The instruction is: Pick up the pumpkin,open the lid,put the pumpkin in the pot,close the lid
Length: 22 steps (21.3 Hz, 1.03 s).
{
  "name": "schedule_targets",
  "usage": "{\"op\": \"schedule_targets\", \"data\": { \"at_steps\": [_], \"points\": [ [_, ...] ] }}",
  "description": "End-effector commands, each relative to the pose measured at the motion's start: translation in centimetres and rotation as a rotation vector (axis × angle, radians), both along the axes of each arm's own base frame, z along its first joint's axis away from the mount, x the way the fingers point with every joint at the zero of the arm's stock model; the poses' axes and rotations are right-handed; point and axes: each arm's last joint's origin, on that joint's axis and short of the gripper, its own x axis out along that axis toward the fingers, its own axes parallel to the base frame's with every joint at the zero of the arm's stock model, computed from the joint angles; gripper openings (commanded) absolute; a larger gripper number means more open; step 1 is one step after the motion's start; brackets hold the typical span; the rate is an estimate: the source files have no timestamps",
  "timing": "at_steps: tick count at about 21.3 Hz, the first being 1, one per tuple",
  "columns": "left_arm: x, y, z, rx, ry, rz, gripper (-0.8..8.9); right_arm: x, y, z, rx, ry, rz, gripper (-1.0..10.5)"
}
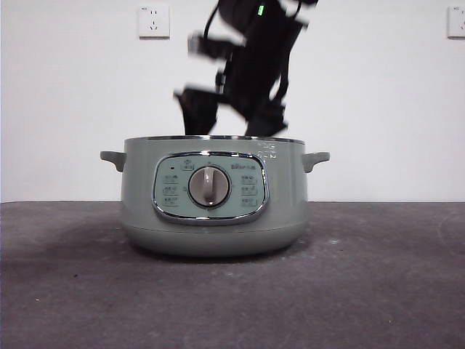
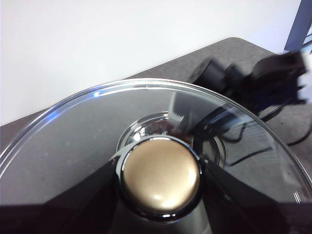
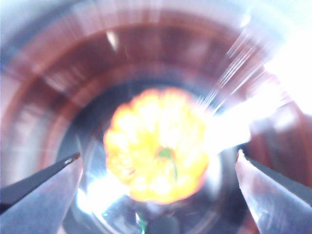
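Note:
The sage-green pot point(image 1: 214, 211) stands lidless in the middle of the table. The dark arm blurred above its rim is my right gripper point(image 1: 231, 122). In the right wrist view this gripper point(image 3: 158, 155) is open, looking down into the pot's shiny inside point(image 3: 58, 73), where the orange pumpkin point(image 3: 156, 146) lies on the bottom, free of both jaws. My left gripper point(image 2: 161, 183) is shut on the knob point(image 2: 161, 175) of the glass lid point(image 2: 87, 136) and holds it off the pot. Through the glass the right arm point(image 2: 263, 80) shows. The lid is out of the front view.
The dark grey table point(image 1: 363, 291) runs back to a white wall with two sockets point(image 1: 153, 21) point(image 1: 456, 20). A black cable point(image 2: 292, 141) lies on the table near the right arm.

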Motion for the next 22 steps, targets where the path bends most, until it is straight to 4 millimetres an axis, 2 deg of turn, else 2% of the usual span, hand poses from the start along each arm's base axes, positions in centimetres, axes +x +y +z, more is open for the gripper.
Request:
{"op": "schedule_targets", "data": {
  "at_steps": [1, 3, 5, 6, 9, 11, 15, 22],
  "points": [
    [0.4, -0.2, 0.8, -0.018, -0.063, -0.015, -0.13, -1.5, -1.5, 4.2, 0.059, -0.086, -0.069, 6.8],
    [2.1, -1.0, 0.3, 0.008, -0.027, -0.044, -0.13, -3.8, -3.9, 9.0, 0.133, -0.164, -0.135, 6.6],
    [4.3, -2.1, -0.5, 0.027, 0.013, -0.062, -0.13, -6.5, -7.1, 13.2, 0.178, -0.241, -0.206, 6.6],
    [5.4, -2.8, -0.8, 0.026, 0.025, -0.089, -0.13, -8.0, -8.6, 14.9, 0.202, -0.266, -0.225, 6.6],
    [8.7, -4.7, -1.8, 0.02, 0.036, -0.132, -0.13, -11.9, -11.6, 18.0, 0.238, -0.311, -0.24, 6.6],
    [11.1, -6.3, -2.9, 0.026, 0.053, -0.153, -0.12, -14.5, -13.2, 19.3, 0.252, -0.327, -0.238, 6.6],
    [14.1, -8.4, -5.0, 0.059, 0.081, -0.182, -0.12, -17.0, -14.8, 20.4, 0.269, -0.347, -0.237, 6.6],
    [18.7, -11.4, -9.0, 0.101, 0.124, -0.208, -0.13, -19.6, -16.4, 21.3, 0.284, -0.366, -0.237, 6.6]
  ]
}}
